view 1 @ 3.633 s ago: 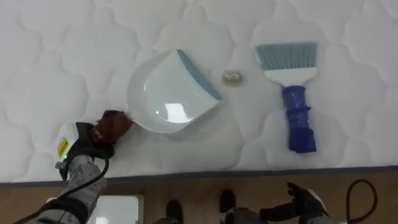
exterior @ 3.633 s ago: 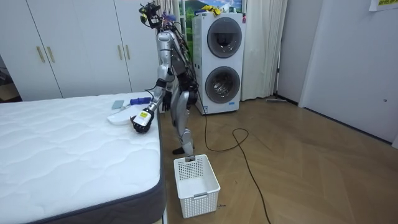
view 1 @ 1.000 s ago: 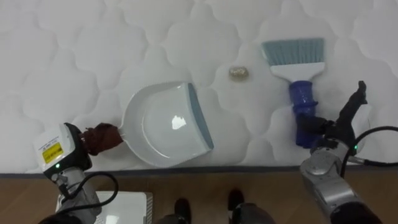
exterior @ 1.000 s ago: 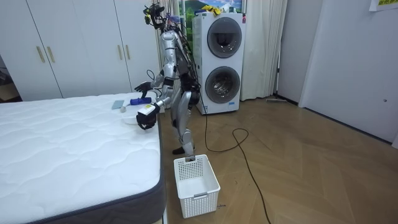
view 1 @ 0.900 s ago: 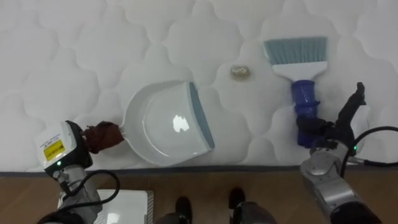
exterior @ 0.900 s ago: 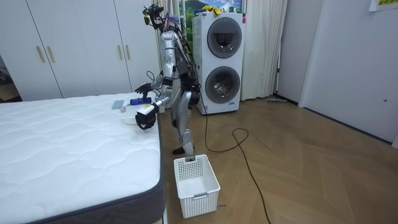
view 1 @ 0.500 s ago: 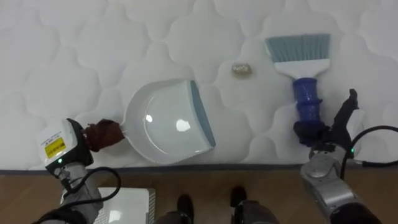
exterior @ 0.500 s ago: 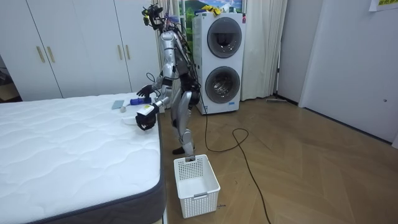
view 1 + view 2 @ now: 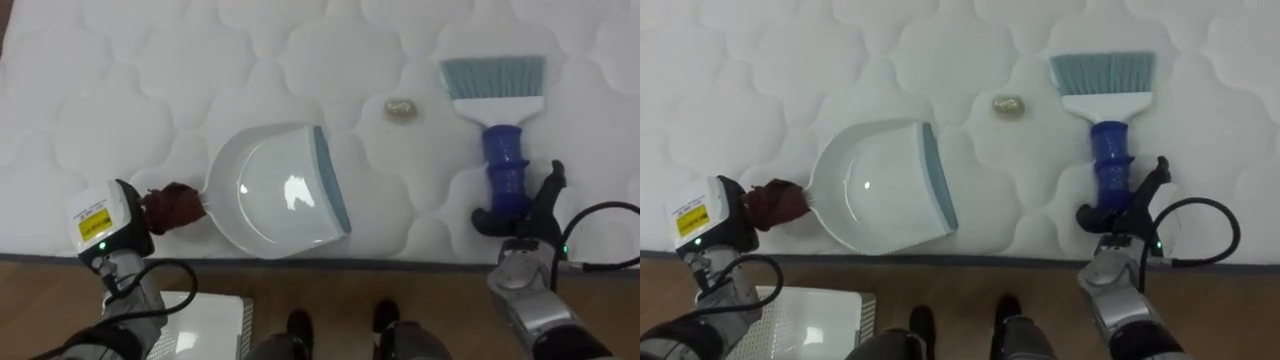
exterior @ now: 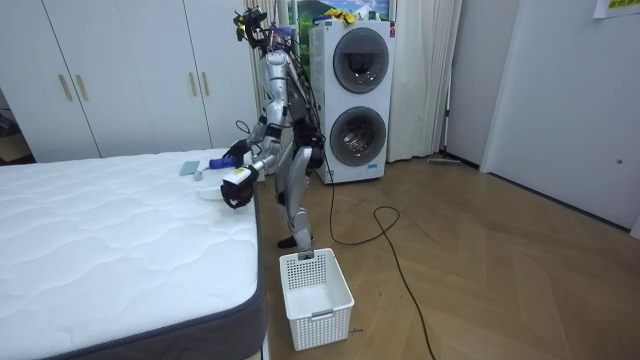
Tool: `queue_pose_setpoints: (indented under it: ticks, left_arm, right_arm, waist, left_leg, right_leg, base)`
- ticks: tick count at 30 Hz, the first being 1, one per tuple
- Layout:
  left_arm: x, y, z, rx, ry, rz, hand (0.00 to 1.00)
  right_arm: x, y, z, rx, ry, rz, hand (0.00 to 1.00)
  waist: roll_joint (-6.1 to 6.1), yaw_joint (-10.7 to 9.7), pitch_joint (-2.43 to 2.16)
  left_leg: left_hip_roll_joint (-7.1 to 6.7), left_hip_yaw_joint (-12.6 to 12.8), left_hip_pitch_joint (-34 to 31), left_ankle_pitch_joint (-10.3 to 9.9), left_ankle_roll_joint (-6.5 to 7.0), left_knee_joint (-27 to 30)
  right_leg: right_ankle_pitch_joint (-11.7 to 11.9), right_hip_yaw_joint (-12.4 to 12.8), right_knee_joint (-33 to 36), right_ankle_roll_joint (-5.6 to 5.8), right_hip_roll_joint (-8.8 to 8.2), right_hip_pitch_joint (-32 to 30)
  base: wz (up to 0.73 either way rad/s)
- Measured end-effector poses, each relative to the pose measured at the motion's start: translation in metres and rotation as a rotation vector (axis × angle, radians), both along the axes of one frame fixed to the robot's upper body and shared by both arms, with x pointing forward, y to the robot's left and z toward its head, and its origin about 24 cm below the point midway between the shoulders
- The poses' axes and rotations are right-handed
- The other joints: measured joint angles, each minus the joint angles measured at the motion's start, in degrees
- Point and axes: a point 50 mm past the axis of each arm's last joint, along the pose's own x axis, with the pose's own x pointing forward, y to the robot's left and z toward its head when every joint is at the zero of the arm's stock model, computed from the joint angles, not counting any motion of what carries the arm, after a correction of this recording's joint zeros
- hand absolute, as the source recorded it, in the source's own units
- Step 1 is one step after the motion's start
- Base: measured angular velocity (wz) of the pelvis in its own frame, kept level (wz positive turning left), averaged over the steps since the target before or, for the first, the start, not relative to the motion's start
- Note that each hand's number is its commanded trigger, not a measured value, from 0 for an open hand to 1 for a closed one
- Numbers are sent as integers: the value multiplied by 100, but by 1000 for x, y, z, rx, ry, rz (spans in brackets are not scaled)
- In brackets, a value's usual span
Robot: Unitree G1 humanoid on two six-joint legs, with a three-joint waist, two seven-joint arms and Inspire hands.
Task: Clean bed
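A white dustpan with a grey-blue lip lies on the quilted white mattress near its front edge. My left hand is shut on its dark red handle. A small crumpled scrap lies between the pan and a hand brush with a blue handle and pale bristles. At the near end of the brush handle, my right hand has its fingers hooked round the end and its thumb sticking up. In the room view I stand at the bed's corner, both hands over the mattress.
The mattress edge runs just in front of me, with wooden floor below it. A white slatted basket stands on the floor by my feet. Wardrobes and stacked washing machines stand behind the bed.
My right hand has come up from below the bed's edge and moved forward onto the end of the brush handle. The dustpan was drawn back towards the bed's edge; the view has shifted.
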Motion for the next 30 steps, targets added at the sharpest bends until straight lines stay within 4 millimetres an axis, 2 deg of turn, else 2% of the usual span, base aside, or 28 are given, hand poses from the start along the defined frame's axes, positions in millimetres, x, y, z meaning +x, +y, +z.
queue_pose_setpoints:
  ticks: [12, 15, 27, 28, 30]
  left_arm:
    - [0, 0, 0, 2, 3, 1, 100]
    - [0, 0, 0, 6, 3, -2, 100]
    - [3, -1, 1, 6, 14, -17, 100]
    - [3, -1, 2, 5, 11, -18, 100]
    - [4, -2, 2, 6, 9, -20, 100]
  right_arm:
    - [10, -6, 0, -12, 55, 5, 0]
    - [11, -7, 0, -23, 68, 4, 0]
    - [15, -11, 1, -28, 113, -5, 0]
    - [15, -11, 1, -27, 115, -6, 13]
    - [15, -11, 2, -29, 115, -5, 86]
  waist:
    - [-3, 14, 1]
    - [0, 20, 2]
    - [1, 25, 4]
    - [2, 26, 4]
    - [3, 29, 7]
  left_leg:
    - [13, -25, -33, -13, -12, 53]
    - [-1, -80, -48, -13, -12, 47]
    - [0, -160, -134, -14, -11, 67]
    - [0, -168, -144, -14, -11, 67]
    - [4, -178, -163, -14, -11, 69]
  right_leg:
    - [11, -56, -8, -19, 31, 1]
    - [1, -134, 3, -37, -45, -1]
    - [-4, -255, 10, -31, -46, -6]
    - [-5, -283, 10, -32, -51, -6]
    - [-5, -294, 12, -33, -48, -9]
  base:
    - [0]
    - [4]
    - [4]
    - [4]
    - [2]
